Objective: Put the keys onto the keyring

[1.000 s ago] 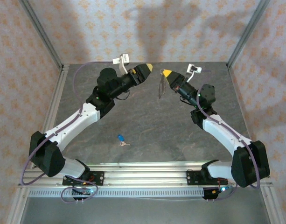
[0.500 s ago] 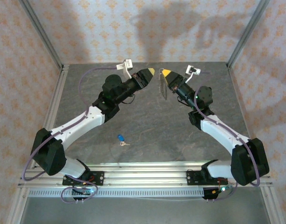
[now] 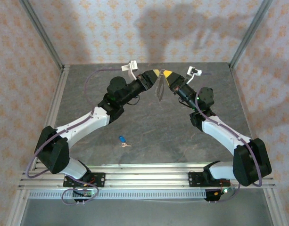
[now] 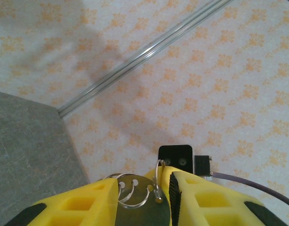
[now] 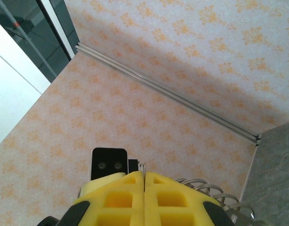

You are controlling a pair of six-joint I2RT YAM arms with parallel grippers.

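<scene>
High over rear of table point(image 3: 149, 120), right gripper point(image 3: 167, 74) pinched shut on dangling keyring point(image 3: 158, 90); left gripper point(image 3: 155, 73) apparently part-open around it. blue key point(image 3: 121, 139) lies well below near front edge, blade pointing right, nearer left arm.

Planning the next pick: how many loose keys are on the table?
1. A blue-headed key lies on the table, toward its near edge, left of centre. Any on the held keyring are too small to tell.

**Arms raised, tips close together near the worktop's far edge**

Your left arm point(image 3: 83, 123) and right arm point(image 3: 219, 134) reach up and inward. Your left fingers point(image 3: 155, 73) stand parted, and your right fingers point(image 3: 168, 73) are pressed flat together.
</scene>
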